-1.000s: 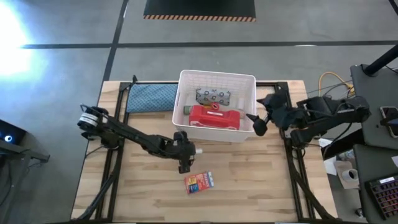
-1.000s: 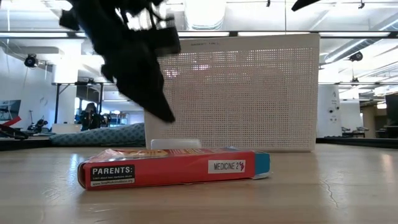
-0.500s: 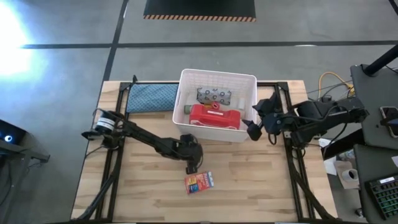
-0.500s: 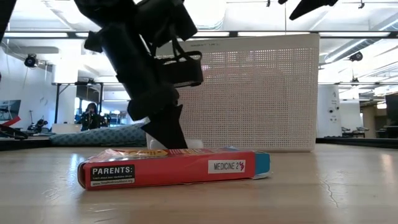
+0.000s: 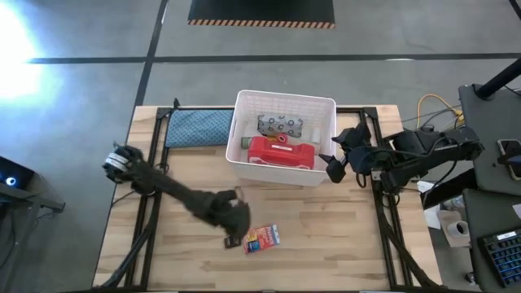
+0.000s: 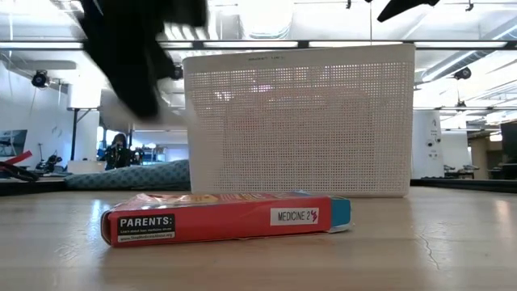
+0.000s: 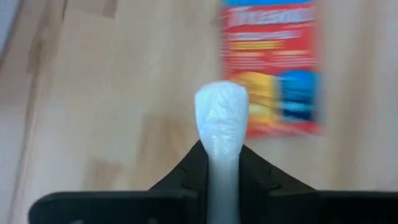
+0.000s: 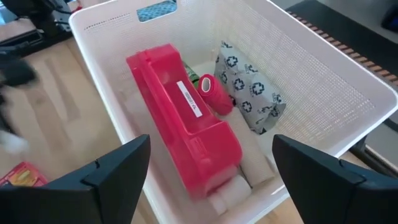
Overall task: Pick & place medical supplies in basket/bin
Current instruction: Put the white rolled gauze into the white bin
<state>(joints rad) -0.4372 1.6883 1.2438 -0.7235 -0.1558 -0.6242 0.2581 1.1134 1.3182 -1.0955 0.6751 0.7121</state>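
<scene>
High view, we see the left gripper jaws closed lower centre beside the orange-red box on the tabletop, white bin above, left wrist view, white bottle clamped, right wrist view, right gripper jaws open over the red case.

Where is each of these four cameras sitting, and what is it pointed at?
High view: above the table, looking straight down; both arms, white bin, orange-red box.
Low view: at tabletop height, looking level across at the box and bin; a dark blurred arm shows at upper left.
Left wrist view: on the left arm, looking past the left gripper, shut on a small white item, at the box.
Right wrist view: on the right arm, looking into the bin past the open right gripper.
All four share the box; three share the bin.
</scene>
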